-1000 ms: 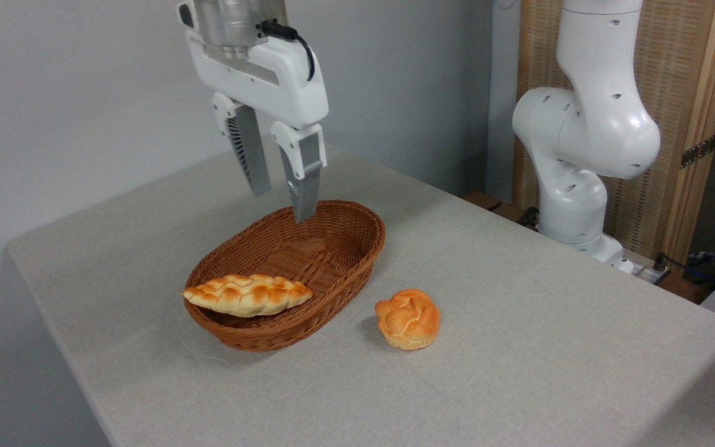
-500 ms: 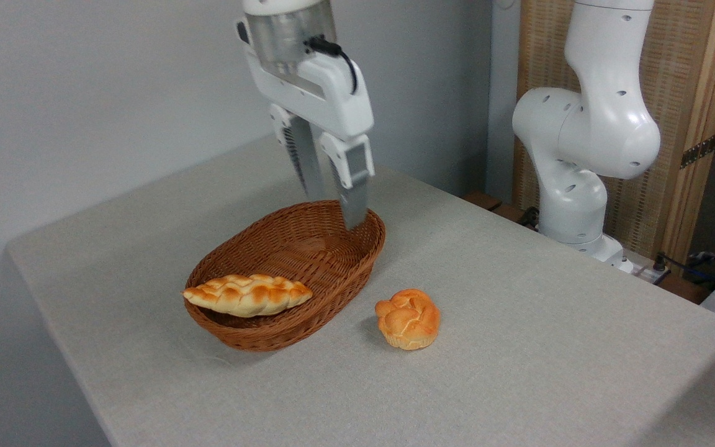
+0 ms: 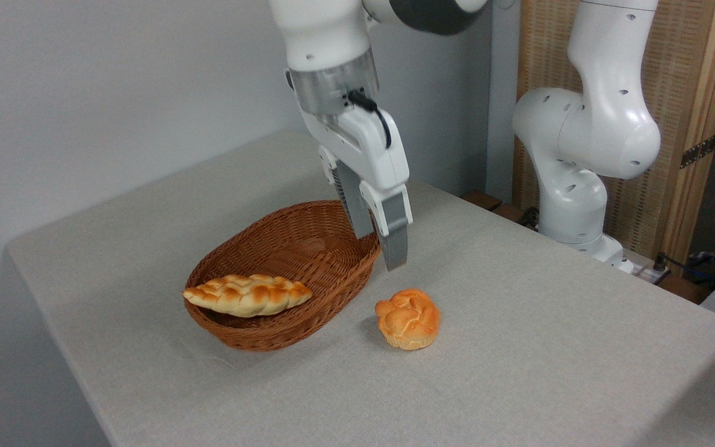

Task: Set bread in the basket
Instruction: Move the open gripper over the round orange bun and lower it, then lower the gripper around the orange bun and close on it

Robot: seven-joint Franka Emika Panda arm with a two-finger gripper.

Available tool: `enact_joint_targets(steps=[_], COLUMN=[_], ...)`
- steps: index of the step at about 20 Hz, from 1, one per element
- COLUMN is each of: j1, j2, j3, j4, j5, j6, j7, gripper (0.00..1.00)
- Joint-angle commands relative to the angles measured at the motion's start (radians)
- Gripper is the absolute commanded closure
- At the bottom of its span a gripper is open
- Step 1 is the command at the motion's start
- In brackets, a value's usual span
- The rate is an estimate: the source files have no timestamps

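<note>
Two fingers (image 3: 396,245) are held fully parted and empty above the bread (image 3: 408,318), centre frame on the table (image 3: 519,347) beside the basket (image 3: 283,273).

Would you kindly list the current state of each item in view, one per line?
Bun: on the table, outside the basket, not gripped.
Braided loaf: resting across the basket's near rim.
Basket: upright, holding only the loaf.
Gripper: jaws open, empty, above the bun.
</note>
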Motion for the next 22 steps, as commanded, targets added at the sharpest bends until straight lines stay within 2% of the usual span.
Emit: enact_joint_targets(steps=[1, 8, 12, 16, 22], j1=[-0.009, -0.008, -0.009, -0.009, -0.012], j2=[-0.031, -0.029, -0.024, -0.024, -0.02], j3=[0.02, 0.034, 0.049, 0.049, 0.048], j4=[-0.1, -0.145, -0.171, -0.222, -0.261], j5=[0.015, 0.015, 0.015, 0.018, 0.058], j6=[0.081, 0.104, 0.113, 0.202, 0.237], j7=[0.074, 0.193, 0.201, 0.206, 0.226], gripper=[0.0, 0.0, 0.0, 0.0, 0.0])
